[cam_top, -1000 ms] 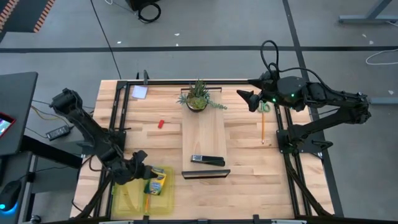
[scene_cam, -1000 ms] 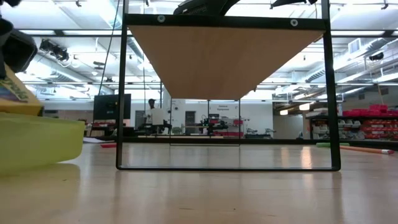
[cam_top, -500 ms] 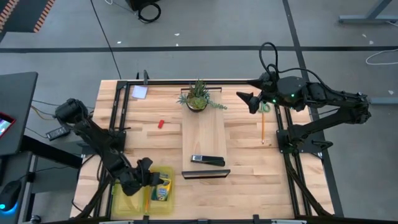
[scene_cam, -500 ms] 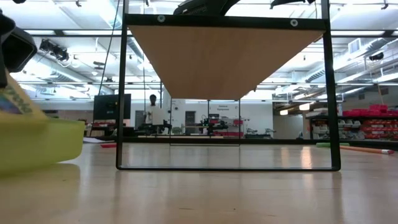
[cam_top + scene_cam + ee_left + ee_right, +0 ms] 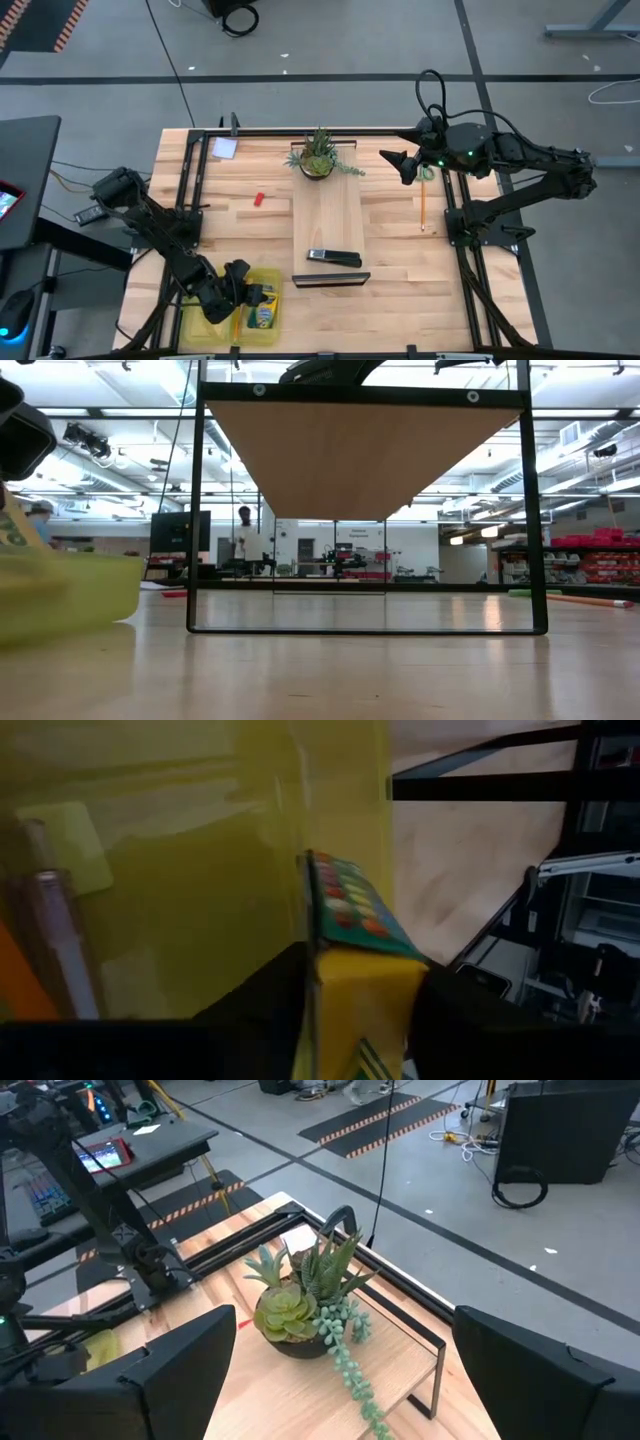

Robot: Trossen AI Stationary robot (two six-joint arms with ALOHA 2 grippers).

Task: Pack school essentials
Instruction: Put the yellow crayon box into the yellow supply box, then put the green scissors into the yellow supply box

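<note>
The yellow-green crayon box (image 5: 263,306) is inside the yellow tray (image 5: 205,325) at the table's near left. My left gripper (image 5: 243,289) is shut on it, low over the tray. An orange pen (image 5: 237,322) lies in the tray beside it. A red eraser (image 5: 258,199), a pale note pad (image 5: 224,148), a pencil (image 5: 422,210) and green-handled scissors (image 5: 427,172) lie on the table. My right gripper (image 5: 398,163) hangs open, high at the far right, near the plant (image 5: 305,1305). My left gripper has the crayon box's near end (image 5: 345,985) pinched between its two fingers (image 5: 262,1005), one on each side. The fingers slant down into the tray (image 5: 180,860) and lie along the box. The box points away from them over the tray's floor, green face up.
A potted plant (image 5: 318,155) stands at the far end of a raised wooden shelf (image 5: 328,215) in a black frame. A black stapler-like bar (image 5: 334,258) lies on the shelf's near end. In the low view the tray wall (image 5: 70,590) shows at the left.
My left gripper has gone toward the table's near edge and a little down, carrying the crayon box from the tray's far right rim into the tray. In the low view the box has sunk behind the tray wall. My right arm has stayed in place.
</note>
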